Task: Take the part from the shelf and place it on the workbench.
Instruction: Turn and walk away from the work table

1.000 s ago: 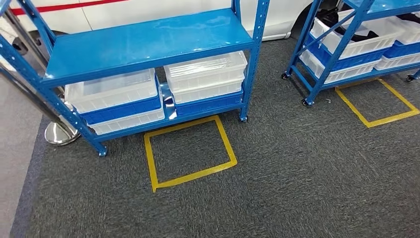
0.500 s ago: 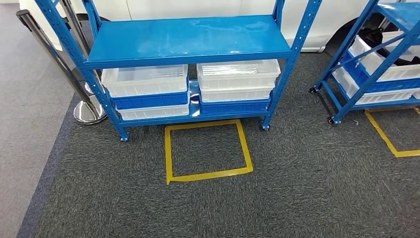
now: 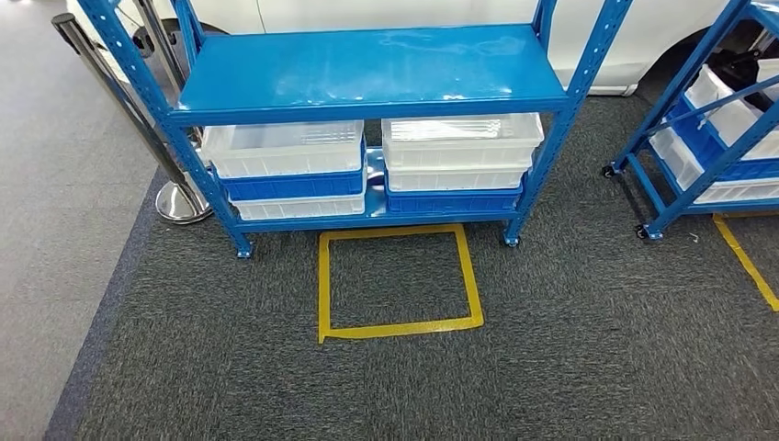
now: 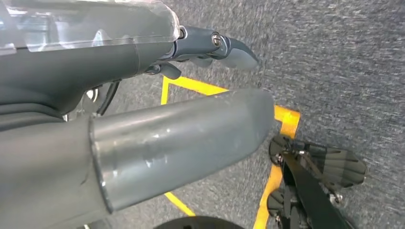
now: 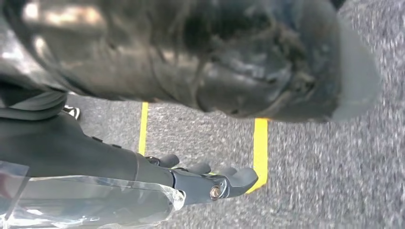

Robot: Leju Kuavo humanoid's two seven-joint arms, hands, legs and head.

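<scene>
You have the right hand hanging over grey carpet, dark fingers loosely extended, nothing held. A large blurred thumb crosses the frame at 12 o'clock. Yellow tape lines run on the carpet behind the fingers.

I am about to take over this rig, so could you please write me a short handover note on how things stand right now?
Left robot hand: hangs above the grey carpet, holding nothing, fingers apart.
Right robot hand: also hangs empty, fingers apart.
Blue metal shelf rack: straight ahead; its top board is bare, and stacked white and blue plastic bins sit on the lower level. I cannot make out a part in them.
Yellow tape square: on the carpet in front of the rack.
Done: nothing picked.
Left: find the part, take it, place it on the workbench.
</scene>
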